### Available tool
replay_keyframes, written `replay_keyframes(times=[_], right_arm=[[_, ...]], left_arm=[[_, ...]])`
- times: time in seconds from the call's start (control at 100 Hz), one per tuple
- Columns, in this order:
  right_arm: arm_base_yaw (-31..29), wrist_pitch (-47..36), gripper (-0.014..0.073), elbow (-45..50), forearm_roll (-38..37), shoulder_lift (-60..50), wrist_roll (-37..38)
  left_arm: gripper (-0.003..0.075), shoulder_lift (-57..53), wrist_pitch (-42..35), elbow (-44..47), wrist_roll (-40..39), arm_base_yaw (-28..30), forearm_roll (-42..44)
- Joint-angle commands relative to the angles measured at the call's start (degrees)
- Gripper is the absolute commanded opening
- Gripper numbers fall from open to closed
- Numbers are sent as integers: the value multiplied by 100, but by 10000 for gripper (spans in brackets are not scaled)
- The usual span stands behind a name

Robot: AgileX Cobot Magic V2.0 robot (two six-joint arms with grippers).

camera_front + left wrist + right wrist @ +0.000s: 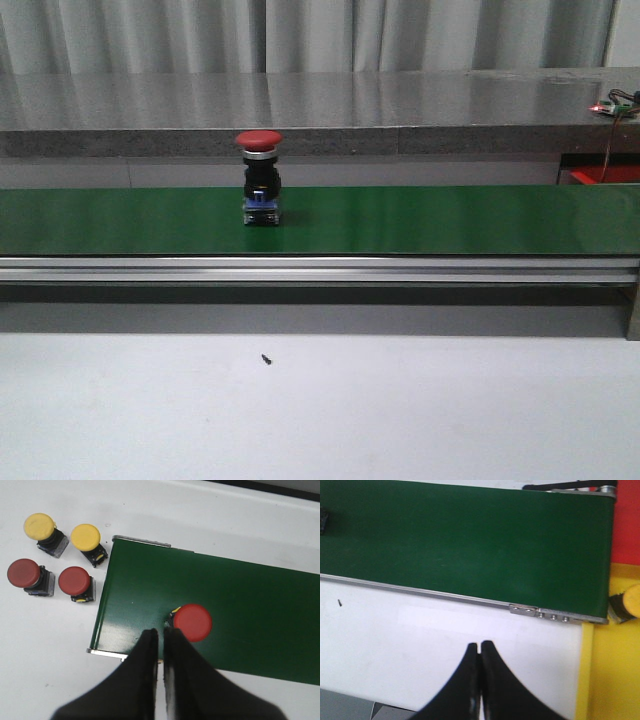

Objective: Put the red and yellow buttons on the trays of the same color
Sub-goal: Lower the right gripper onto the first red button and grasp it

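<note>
Red button [259, 176] upright on green belt [450, 220], cap skyward; both end effectors [161, 639] [479, 647] clenched, empty.

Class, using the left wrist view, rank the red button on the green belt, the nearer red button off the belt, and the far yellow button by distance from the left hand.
1. Red button on the green belt, beside the left hand.
2. Red button off the belt, nearer the belt edge.
3. Yellow button, outermost.

Black claw [161, 640], tapered smooth fingers [490, 680]

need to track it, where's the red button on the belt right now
The red button stands upright on the green belt, left of centre in the front view, just ahead of the left gripper.
</note>
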Motion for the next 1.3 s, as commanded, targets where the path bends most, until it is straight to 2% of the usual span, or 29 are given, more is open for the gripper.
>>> replay_keyframes(times=[0.0,0.21,0.28,0.35,0.5,0.57,0.79,1.07,1.29], right_arm=[[190,-418,-106,-155,264,75,-169],[903,-746,-102,-187,264,588,-174],[1127,-729,-65,-330,264,847,-199],[1325,-660,34,-557,264,1141,-228],[1685,-576,376,-1171,264,1780,-344],[1843,-576,454,-1493,264,2079,-344],[2261,-505,457,-2699,255,3073,-411],[2447,98,457,-4257,222,4325,-411],[2447,517,457,-5004,-451,5056,-411]], left_arm=[[-20,-440,-225,60,3,-28,-130],[-19,-1023,-348,577,3,-28,-409],[-19,-1219,-418,748,3,-28,-531],[-19,-1390,-459,894,85,-28,-608],[-19,-1686,-420,1066,155,-28,-619],[-19,-1779,-406,1119,238,-28,-623],[-19,-1938,-397,1159,290,-28,-632],[-20,-1937,-397,1159,290,-28,-670],[-20,-1937,-397,1159,290,-28,-670]])
